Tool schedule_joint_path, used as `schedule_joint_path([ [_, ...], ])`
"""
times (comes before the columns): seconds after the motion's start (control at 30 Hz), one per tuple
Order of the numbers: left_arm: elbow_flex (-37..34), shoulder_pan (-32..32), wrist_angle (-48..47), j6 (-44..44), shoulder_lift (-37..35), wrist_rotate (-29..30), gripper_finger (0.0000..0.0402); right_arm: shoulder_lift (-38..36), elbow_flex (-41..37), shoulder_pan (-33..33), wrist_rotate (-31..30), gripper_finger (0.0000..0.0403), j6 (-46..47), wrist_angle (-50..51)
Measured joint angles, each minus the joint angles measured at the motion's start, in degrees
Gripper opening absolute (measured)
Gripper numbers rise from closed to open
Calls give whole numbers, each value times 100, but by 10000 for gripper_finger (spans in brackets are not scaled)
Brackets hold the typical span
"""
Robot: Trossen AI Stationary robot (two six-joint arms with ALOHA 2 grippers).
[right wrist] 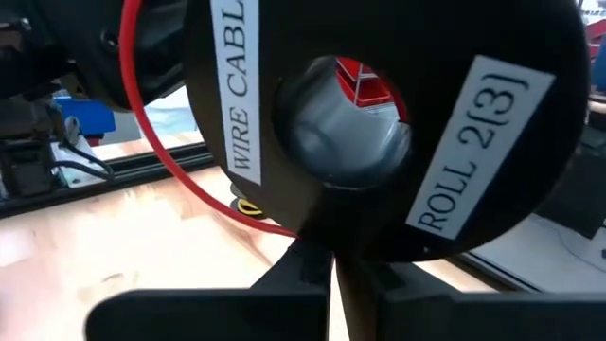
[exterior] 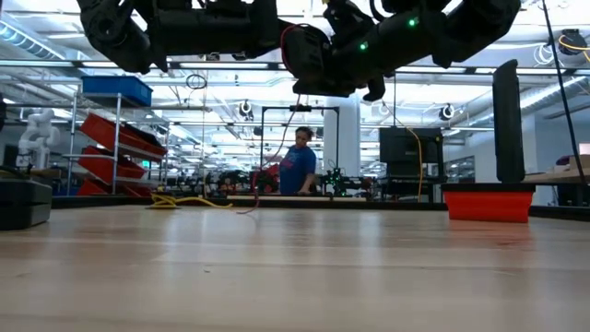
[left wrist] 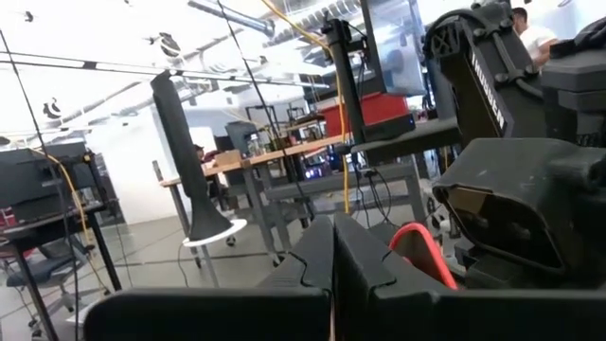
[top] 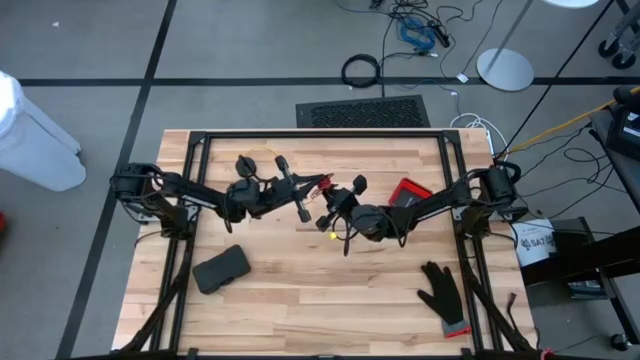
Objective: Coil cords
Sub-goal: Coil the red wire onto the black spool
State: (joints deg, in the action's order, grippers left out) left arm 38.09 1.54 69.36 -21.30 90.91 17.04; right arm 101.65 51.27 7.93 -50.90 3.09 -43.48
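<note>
In the right wrist view the red cord's black spool (right wrist: 379, 123), labelled "WIRE CABL" and "ROLL 2[3]", fills the picture just past my shut right gripper (right wrist: 333, 263). The red cord (right wrist: 151, 142) loops off it. In the high view the cord (top: 318, 182) runs between my two grippers at mid-table, both raised above the wood. My left gripper (left wrist: 331, 254) is shut, with a red loop (left wrist: 421, 251) beside its fingers. The yellow-tan cord (top: 266, 155) and its black spool (top: 245, 165) lie on the table's far part, behind the left arm. My left gripper is shut on the red cord near its tips, coming about level from the table's left. The fingers themselves hide the place of contact. The cord (top: 312, 184) leads on slack toward the spool, part of it hanging down to the table. My right gripper meets the spool at the lower rim (right wrist: 327, 237) of its labelled flange, coming about level from the table's right. Whether the rim or the cord lies between the fingers is hidden by the spool. The spool is lifted clear, its labelled face toward the wrist.
A red box (top: 411, 190) stands at the far right, close to the right arm. A black glove (top: 443, 293) lies near the front right, a flat black object (top: 221, 268) at the front left. Bare wood (top: 330, 300) stretches between them. A person (exterior: 300, 166) stands in the room behind.
</note>
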Motion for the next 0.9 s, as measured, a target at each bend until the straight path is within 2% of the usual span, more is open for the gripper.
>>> schedule_joint_path([
  [0.2,0,23,60,3,1,-35,0,0,-31,-80,211,0,329,-27],
  [0.43,0,26,208,75,7,9,0,0,-124,-120,137,0,380,7],
  [0.53,0,1,432,129,5,-145,0,0,-140,-197,142,0,576,287],
  [0.63,0,19,257,-7,-1,42,0,0,-149,-183,138,0,487,254],
  [0.9,0,109,-23,-25,-2,72,0,0,16,-148,439,0,616,411],
])
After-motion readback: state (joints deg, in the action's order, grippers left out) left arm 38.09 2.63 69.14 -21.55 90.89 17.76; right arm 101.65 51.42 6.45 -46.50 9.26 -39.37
